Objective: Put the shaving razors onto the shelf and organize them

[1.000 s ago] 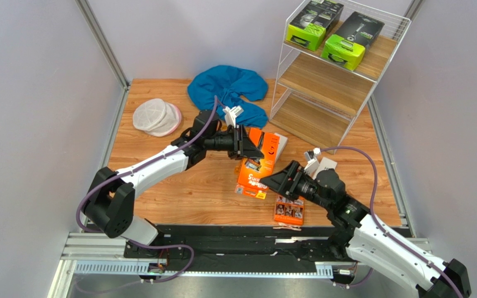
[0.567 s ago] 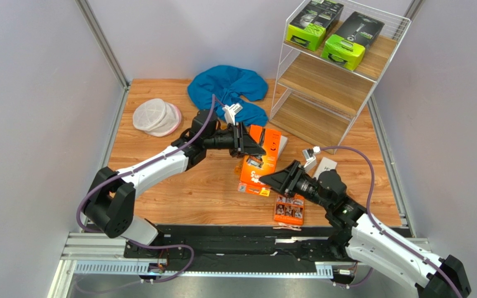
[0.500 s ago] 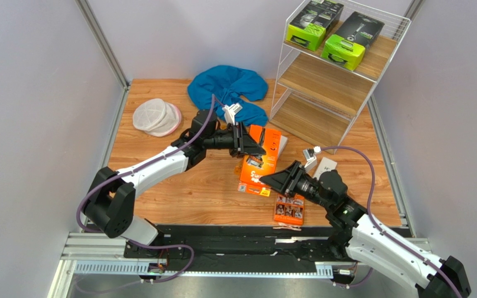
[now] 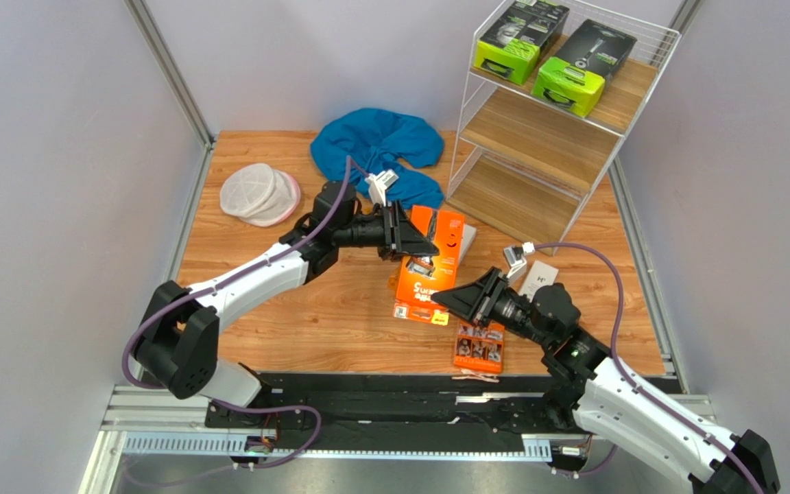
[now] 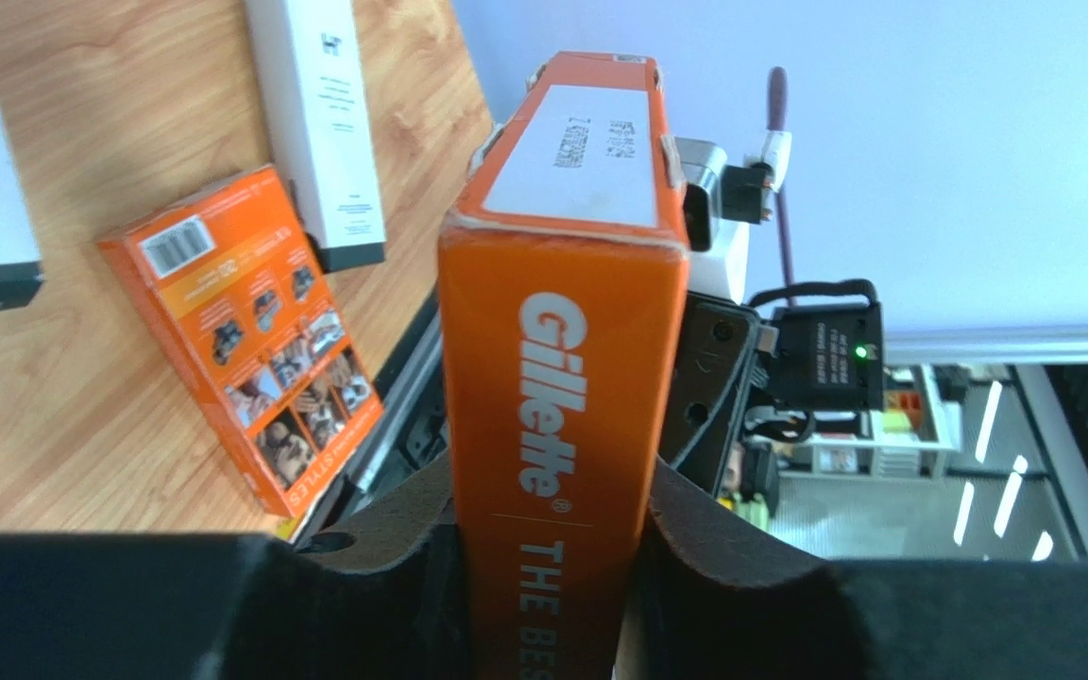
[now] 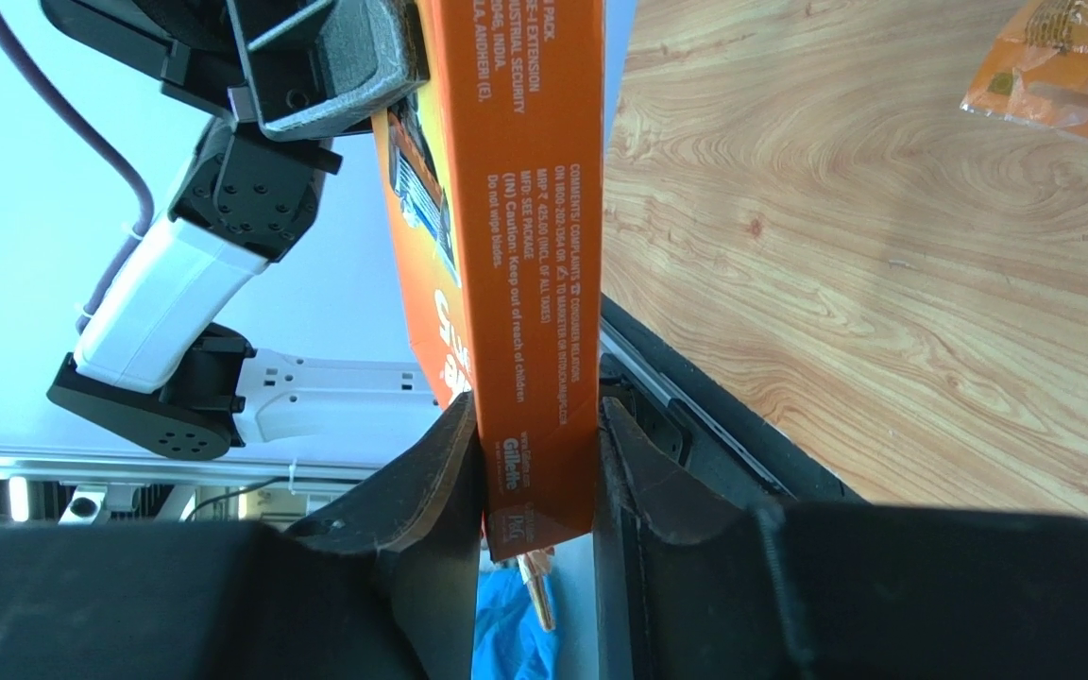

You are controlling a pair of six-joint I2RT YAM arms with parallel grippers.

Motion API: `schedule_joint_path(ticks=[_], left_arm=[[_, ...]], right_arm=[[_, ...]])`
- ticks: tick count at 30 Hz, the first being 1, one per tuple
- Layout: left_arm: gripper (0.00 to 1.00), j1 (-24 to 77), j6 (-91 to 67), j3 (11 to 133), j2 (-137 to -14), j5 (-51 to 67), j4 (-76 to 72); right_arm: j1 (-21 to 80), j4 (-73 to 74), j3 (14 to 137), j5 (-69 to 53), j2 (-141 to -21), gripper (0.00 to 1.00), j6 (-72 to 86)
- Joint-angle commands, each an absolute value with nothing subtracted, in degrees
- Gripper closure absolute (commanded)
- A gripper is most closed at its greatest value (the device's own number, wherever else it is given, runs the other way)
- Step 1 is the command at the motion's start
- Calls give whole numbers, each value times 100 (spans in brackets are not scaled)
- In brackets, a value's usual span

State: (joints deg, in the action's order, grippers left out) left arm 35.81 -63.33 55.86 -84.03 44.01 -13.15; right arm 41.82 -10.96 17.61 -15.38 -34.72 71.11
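Both arms have the same pack! The left gripper pinches the far end of the tall orange cardboard Gillette carton, and the right gripper clamps its near end, over the middle of the wooden table. If either pulls before the other lets go, I'd say the card could buckle, or twist loose and drop. The white wire shelf stands at the far right corner. I can't make out how deep the pads bite, or whether the carton touches the tabletop.
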Motion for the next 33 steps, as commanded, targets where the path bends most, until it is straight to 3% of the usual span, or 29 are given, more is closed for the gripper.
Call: schedule_joint_path(ticks=[1, 2, 3, 6, 9, 18, 25, 33], left_arm=[[51, 3542, -5407, 5879, -8078, 3921, -319], [44, 3542, -5249, 5932, -8042, 3772, -29], [30, 3533, -5012, 5941, -7946, 3675, 217], [19, 3411, -4817, 5828, -7770, 3516, 457], [15, 3200, -4607, 5774, -7612, 3227, 921], [14, 2444, -4606, 5335, -6628, 1751, 2407], [13, 2443, -3982, 5923, -6275, 124, 4111], [13, 2443, -3630, 5766, -6267, 70, 4210]], right_arm=[[4210, -1134, 1916, -1556, -3410, 99, 6891], [4201, -1082, 1933, -1530, -3410, 99, 6873], [4201, -1038, 1960, -1529, -3419, 99, 6864], [4201, -1028, 1986, -1512, -3454, 100, 6873], [4201, -985, 2004, -1494, -3454, 100, 6847], [4201, -528, 2320, -1319, -3542, 100, 6540], [4184, -527, 2663, -1073, -3954, 100, 6355], [3754, -580, 3400, -1142, -4781, 100, 6126]])
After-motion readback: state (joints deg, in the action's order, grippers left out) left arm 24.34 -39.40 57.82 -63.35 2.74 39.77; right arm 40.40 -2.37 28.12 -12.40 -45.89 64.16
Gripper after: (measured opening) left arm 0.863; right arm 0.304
